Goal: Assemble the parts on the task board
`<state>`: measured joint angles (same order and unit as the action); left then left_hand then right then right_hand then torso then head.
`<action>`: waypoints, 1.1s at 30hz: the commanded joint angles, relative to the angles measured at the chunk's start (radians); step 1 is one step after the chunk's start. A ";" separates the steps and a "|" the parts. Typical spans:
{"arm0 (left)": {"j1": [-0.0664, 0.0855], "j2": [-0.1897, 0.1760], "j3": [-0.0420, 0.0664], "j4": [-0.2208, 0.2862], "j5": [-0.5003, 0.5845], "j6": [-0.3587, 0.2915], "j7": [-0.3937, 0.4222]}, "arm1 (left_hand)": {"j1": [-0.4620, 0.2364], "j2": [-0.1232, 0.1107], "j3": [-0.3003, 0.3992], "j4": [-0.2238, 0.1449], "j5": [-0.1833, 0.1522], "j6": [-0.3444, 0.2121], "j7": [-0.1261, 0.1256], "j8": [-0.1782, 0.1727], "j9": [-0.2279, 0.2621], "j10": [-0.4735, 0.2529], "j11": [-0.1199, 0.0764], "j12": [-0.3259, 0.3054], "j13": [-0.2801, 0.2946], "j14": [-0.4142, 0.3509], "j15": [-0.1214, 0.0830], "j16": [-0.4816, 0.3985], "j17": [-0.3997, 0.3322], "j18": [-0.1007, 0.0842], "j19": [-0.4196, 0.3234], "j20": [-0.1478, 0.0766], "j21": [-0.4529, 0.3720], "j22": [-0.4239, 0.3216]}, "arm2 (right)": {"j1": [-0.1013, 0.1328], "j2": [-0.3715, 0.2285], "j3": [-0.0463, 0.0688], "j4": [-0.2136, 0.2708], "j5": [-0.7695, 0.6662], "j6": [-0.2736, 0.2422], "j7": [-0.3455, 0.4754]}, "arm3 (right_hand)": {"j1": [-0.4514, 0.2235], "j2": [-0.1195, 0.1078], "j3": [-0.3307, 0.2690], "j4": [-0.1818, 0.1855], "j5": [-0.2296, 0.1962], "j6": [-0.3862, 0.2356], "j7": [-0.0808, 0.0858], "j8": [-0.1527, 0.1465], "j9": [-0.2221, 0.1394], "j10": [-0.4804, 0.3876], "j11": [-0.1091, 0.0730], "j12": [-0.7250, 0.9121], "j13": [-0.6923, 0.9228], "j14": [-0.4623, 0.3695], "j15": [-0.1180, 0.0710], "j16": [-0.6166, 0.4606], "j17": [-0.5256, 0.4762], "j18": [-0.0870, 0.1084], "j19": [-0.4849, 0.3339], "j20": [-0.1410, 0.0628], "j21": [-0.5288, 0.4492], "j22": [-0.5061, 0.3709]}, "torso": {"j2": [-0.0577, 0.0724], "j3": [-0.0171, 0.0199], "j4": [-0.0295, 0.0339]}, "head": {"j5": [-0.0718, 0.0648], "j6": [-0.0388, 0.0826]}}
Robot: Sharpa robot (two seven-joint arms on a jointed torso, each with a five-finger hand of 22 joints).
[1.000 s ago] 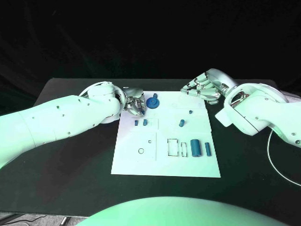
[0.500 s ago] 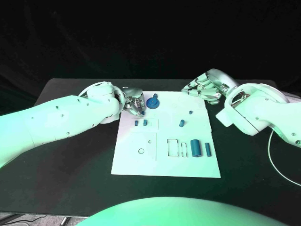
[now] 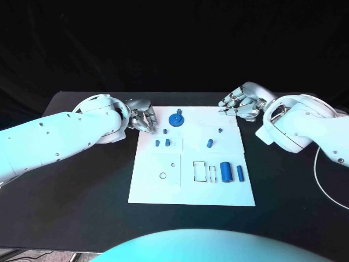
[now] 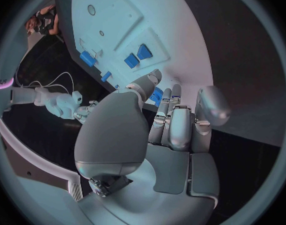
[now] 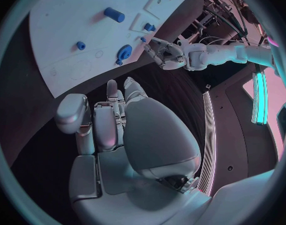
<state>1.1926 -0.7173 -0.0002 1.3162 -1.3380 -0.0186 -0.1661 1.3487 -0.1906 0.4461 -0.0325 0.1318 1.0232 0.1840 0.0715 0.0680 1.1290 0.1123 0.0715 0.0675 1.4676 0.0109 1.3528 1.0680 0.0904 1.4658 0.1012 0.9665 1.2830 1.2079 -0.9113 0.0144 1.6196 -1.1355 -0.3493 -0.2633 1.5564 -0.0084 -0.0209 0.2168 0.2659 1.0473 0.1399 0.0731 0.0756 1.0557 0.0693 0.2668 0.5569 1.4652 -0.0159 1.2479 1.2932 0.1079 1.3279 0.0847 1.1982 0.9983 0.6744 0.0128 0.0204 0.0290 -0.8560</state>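
Left hand (image 3: 142,118) over left edge of task board (image 3: 192,183), fingers curled, empty, right hand (image 3: 239,105) fingers curled, grip unclear

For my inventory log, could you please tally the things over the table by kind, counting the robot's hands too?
Blue parts, as the head view shows them: 9
Task board: 1
Hands, the left hand and the right hand: 2
Total: 12

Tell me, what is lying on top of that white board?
On the task board lie small blue parts: a round gear-like one, two cylinders side by side, several small pegs. Anything beneath the board is covered.
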 commanded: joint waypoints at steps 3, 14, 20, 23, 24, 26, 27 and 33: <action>0.003 -0.036 0.002 0.011 0.496 -0.177 0.171 | 0.023 0.040 0.036 -0.008 0.002 0.028 -0.009 0.013 0.002 0.055 -0.015 0.028 0.010 -0.012 -0.004 -0.030 -0.054 0.028 -0.011 0.002 -0.080 -0.038 | -0.014 0.014 0.000 -0.034 -0.297 0.127 0.033 | 0.056 -0.016 0.051 -0.018 -0.038 0.026 -0.004 -0.001 0.000 0.048 -0.001 -0.098 -0.135 0.028 0.003 -0.021 -0.015 0.010 -0.011 0.003 -0.014 -0.015 | -0.001 0.0016 0.0015 | 0.000 0.006; 0.001 -0.091 -0.017 0.084 1.252 -0.240 0.395 | 0.028 0.059 0.062 -0.021 0.000 0.056 -0.018 0.032 0.004 0.080 -0.025 0.065 0.016 -0.130 -0.011 -0.173 -0.306 0.077 -0.121 -0.005 -0.410 -0.194 | -0.061 0.057 -0.001 -0.084 -0.628 0.181 0.045 | 0.060 -0.054 0.111 -0.020 -0.067 0.030 -0.028 -0.009 -0.004 0.048 -0.011 -0.186 -0.298 0.003 -0.008 -0.148 -0.122 0.032 -0.062 -0.014 -0.110 -0.137 | 0.001 0.0008 -0.0008 | -0.029 0.032; -0.002 -0.107 -0.021 0.109 1.373 -0.224 0.440 | 0.028 0.061 0.056 -0.025 0.000 0.061 -0.021 0.036 0.004 0.086 -0.029 0.077 0.019 -0.140 -0.014 -0.182 -0.322 0.080 -0.131 -0.006 -0.437 -0.207 | -0.081 0.079 -0.003 -0.107 -0.690 0.207 0.046 | 0.055 -0.066 0.134 -0.019 -0.071 0.024 -0.031 -0.009 -0.005 0.041 -0.010 -0.201 -0.350 0.003 -0.015 -0.171 -0.144 0.035 -0.066 -0.020 -0.135 -0.164 | 0.002 0.0000 -0.0010 | -0.034 0.037; -0.002 -0.110 -0.022 0.111 1.389 -0.222 0.451 | 0.027 0.062 0.054 -0.026 0.000 0.062 -0.022 0.038 0.004 0.087 -0.029 0.080 0.019 -0.143 -0.014 -0.186 -0.329 0.082 -0.135 -0.007 -0.448 -0.213 | -0.088 0.090 -0.003 -0.113 -0.700 0.222 0.049 | 0.052 -0.070 0.143 -0.019 -0.073 0.024 -0.032 -0.009 -0.005 0.036 -0.011 -0.203 -0.369 0.004 -0.017 -0.176 -0.150 0.037 -0.066 -0.022 -0.144 -0.174 | 0.002 0.0007 -0.0013 | -0.035 0.039; -0.003 -0.111 -0.022 0.112 1.392 -0.221 0.453 | 0.027 0.062 0.054 -0.026 0.000 0.063 -0.022 0.038 0.004 0.087 -0.029 0.080 0.019 -0.143 -0.014 -0.186 -0.329 0.082 -0.135 -0.007 -0.448 -0.213 | -0.090 0.093 -0.004 -0.115 -0.702 0.227 0.050 | 0.052 -0.070 0.146 -0.020 -0.073 0.024 -0.032 -0.008 -0.005 0.036 -0.011 -0.202 -0.373 0.004 -0.018 -0.177 -0.151 0.037 -0.066 -0.023 -0.146 -0.175 | 0.002 0.0010 -0.0013 | -0.035 0.040; -0.003 -0.112 -0.022 0.114 1.396 -0.220 0.457 | 0.027 0.062 0.054 -0.026 0.000 0.063 -0.022 0.039 0.004 0.087 -0.030 0.081 0.020 -0.145 -0.014 -0.188 -0.333 0.083 -0.137 -0.007 -0.453 -0.215 | -0.093 0.097 -0.004 -0.117 -0.704 0.236 0.052 | 0.053 -0.070 0.153 -0.021 -0.074 0.027 -0.033 -0.008 -0.005 0.037 -0.012 -0.202 -0.382 0.005 -0.020 -0.178 -0.152 0.037 -0.065 -0.024 -0.148 -0.178 | 0.003 0.0004 -0.0010 | -0.035 0.038; -0.003 -0.112 -0.022 0.116 1.398 -0.220 0.458 | 0.027 0.062 0.053 -0.026 0.000 0.063 -0.022 0.039 0.004 0.087 -0.030 0.082 0.020 -0.146 -0.014 -0.188 -0.334 0.083 -0.137 -0.007 -0.456 -0.217 | -0.095 0.099 -0.004 -0.118 -0.705 0.240 0.053 | 0.053 -0.069 0.155 -0.021 -0.074 0.028 -0.033 -0.007 -0.004 0.038 -0.013 -0.201 -0.384 0.006 -0.020 -0.177 -0.151 0.037 -0.065 -0.025 -0.149 -0.179 | 0.004 0.0003 -0.0010 | -0.036 0.038; -0.003 -0.117 -0.022 0.125 1.402 -0.219 0.461 | 0.027 0.063 0.052 -0.027 0.000 0.063 -0.023 0.040 0.004 0.087 -0.030 0.084 0.020 -0.149 -0.015 -0.192 -0.341 0.084 -0.140 -0.007 -0.464 -0.221 | -0.100 0.109 -0.005 -0.125 -0.707 0.262 0.055 | 0.053 -0.066 0.174 -0.025 -0.078 0.036 -0.035 -0.006 -0.003 0.047 -0.015 -0.199 -0.404 0.009 -0.021 -0.178 -0.153 0.037 -0.061 -0.027 -0.154 -0.183 | 0.003 -0.0001 -0.0006 | -0.038 0.033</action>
<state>1.1897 -0.8340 -0.0227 1.4364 0.0264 -0.2398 0.2615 1.3801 -0.1329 0.5044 -0.0586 0.1318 1.0787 0.1620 0.1076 0.0708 1.2095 0.0854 0.1540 0.0869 1.3242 -0.0031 1.1646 0.7283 0.1632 1.3344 0.0948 0.5072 1.0630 1.1141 -0.8054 0.0136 1.4973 -1.8101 -0.1415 -0.2208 1.6096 -0.0702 0.1498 0.1918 0.1931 1.0806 0.1083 0.0688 0.0714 1.0960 0.0578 0.0669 0.1555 1.4667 -0.0325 1.0749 1.1411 0.1389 1.2658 0.0647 1.0484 0.8161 0.6774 0.0128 0.0196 -0.0081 -0.8211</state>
